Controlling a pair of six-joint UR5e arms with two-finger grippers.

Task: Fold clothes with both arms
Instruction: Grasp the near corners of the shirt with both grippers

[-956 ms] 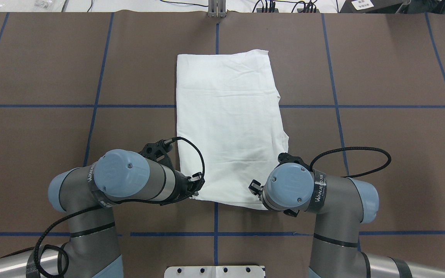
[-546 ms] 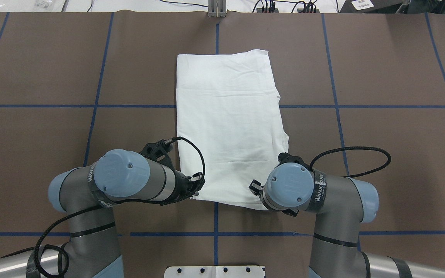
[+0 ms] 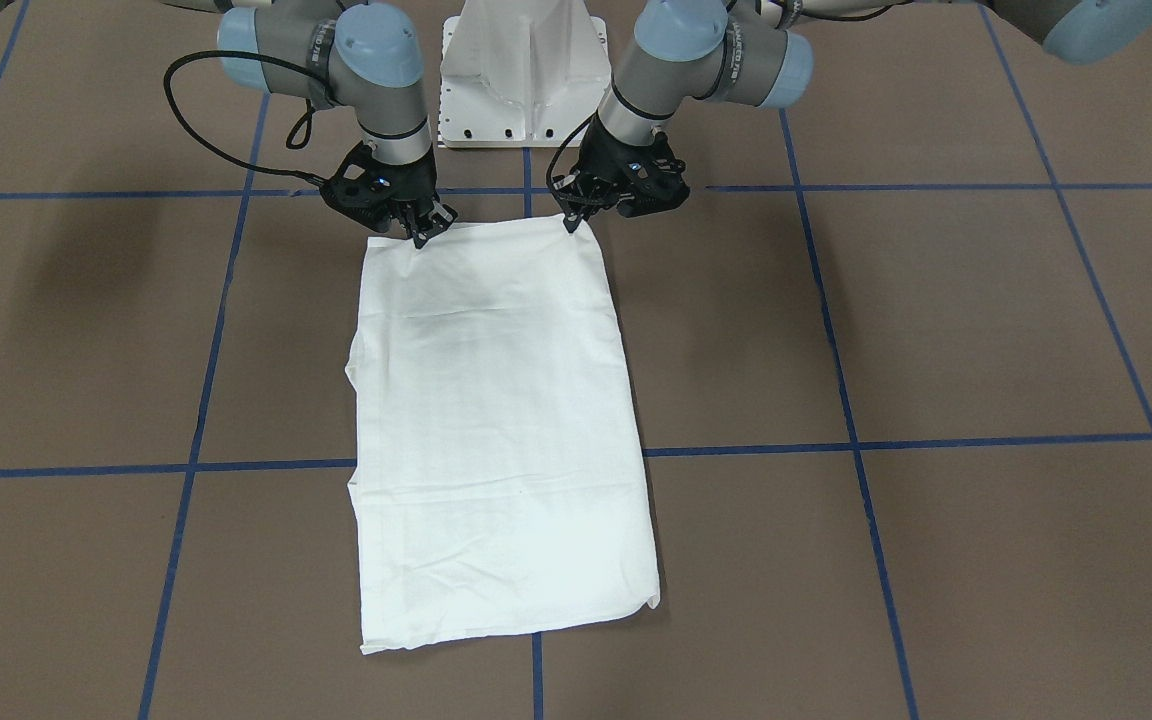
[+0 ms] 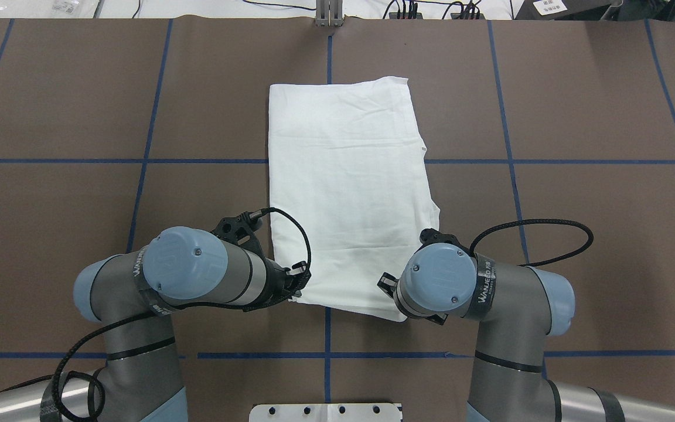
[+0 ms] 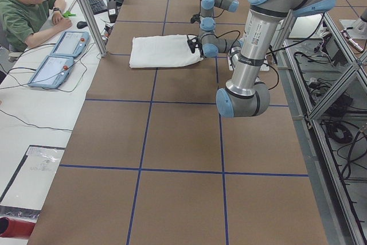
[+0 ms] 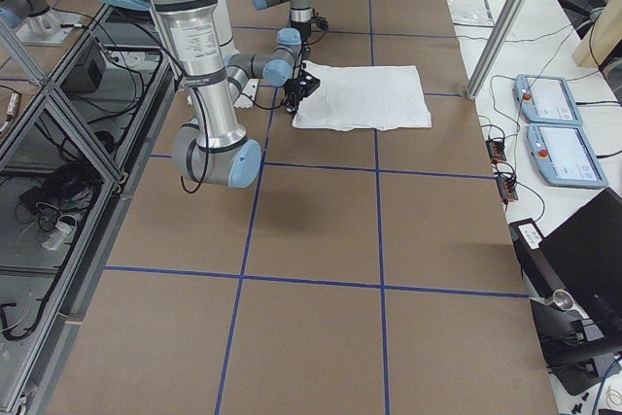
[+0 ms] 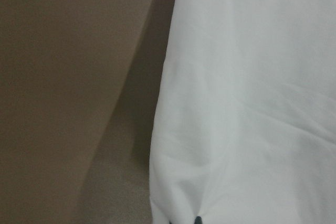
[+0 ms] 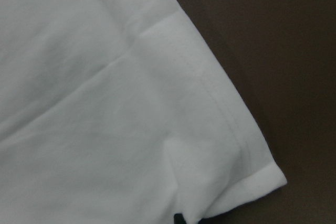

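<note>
While the T-shirt [image 4: 349, 193] lies folded flat on the worktop [image 4: 578, 117], my left end effector [image 3: 573, 218] pinches its near left corner. My right end effector [image 3: 423, 232] pinches the near right corner.

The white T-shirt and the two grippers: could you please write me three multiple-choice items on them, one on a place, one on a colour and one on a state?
1. Where on the T-shirt are the left gripper and the right gripper?
A. At the two corners of the edge nearest the robot
B. At the middle of its long sides
C. At the two far corners

2. What colour are the lines on the brown table?
A. Red
B. Blue
C. Yellow

3. How does the T-shirt lie?
A. Crumpled in a heap
B. Hanging in the air
C. Flat, folded to a long rectangle

Answers:
1 A: the front-facing view shows both sets of fingertips at the corners on the robot's side.
2 B: blue tape crosses the table in a grid.
3 C: the overhead view shows a flat rectangle with no sleeves sticking out.
</note>
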